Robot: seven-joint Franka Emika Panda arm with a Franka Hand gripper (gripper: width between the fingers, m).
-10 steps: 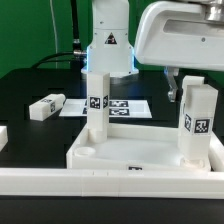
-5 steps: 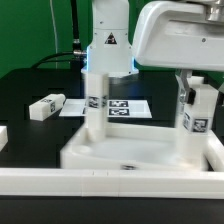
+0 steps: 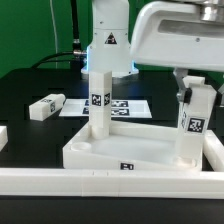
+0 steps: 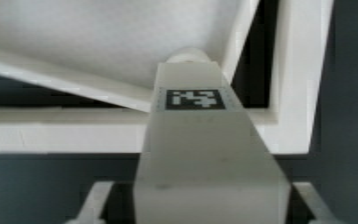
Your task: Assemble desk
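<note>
With my pincer [image 3: 197, 93] pinching the corner leg [image 3: 194, 125], the desk top [image 3: 130, 148] has swung along — I fear the twist tightens nothing.

1. I work over a black table [image 3: 25, 85]. It is matte and evenly lit, with only soft shadows.
2. Behind it, a green wall [image 3: 30, 25] fills the exterior view's left.
3. The marker board [image 3: 135, 105] lies flat near the middle of the table.
4. A long white rail [image 3: 60, 182] runs along the near edge.
</note>
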